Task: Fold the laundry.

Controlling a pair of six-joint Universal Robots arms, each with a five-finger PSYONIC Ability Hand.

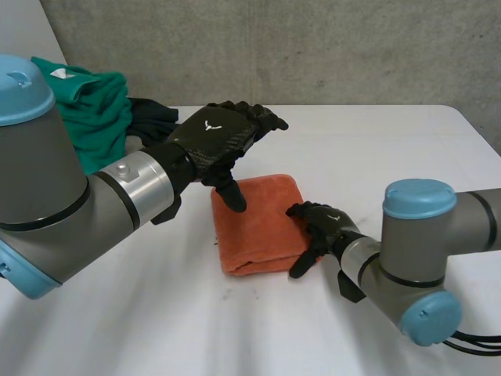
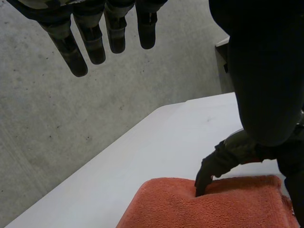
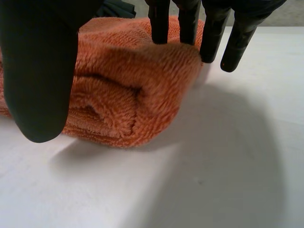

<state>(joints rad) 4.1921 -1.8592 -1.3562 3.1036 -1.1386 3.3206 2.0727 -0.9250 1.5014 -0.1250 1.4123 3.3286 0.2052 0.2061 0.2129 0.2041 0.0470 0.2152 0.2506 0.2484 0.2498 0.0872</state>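
Orange towel [image 1: 254, 231]: folded into a thick, squarish pad, lying flat on the middle of the table [image 1: 391, 149]. Its long sides run from near to far. In the right wrist view the stacked layers show as rounded folds at its right edge.

Left robot hand [image 1: 215, 137]: hovers over the far left part of the orange towel, palm down, clear of the cloth. The fingers [image 2: 95, 42] are straight and a little spread, reaching to the right and holding nothing. The thumb points down toward the towel's far left corner, and I cannot tell whether it touches.

Right robot hand [image 1: 321, 223]: sits at the towel's right edge, about halfway along it. Its fingers [image 3: 159, 21] are straight and slightly apart. The left ones rest on the top layer just inside the edge, and the others hang past the edge over bare table. In the left wrist view one fingertip dents the pile. The thumb hangs apart from the fingers, beside the towel's near right corner, so nothing is pinched.

Green garment [image 1: 98, 110]: a crumpled heap at the far left of the table, well apart from the towel.

Black garment [image 1: 153, 116]: bunched just to the right of the green garment and touching it, partly behind the left arm.

Wall [image 1: 329, 47]: grey concrete, just beyond the table's far edge.
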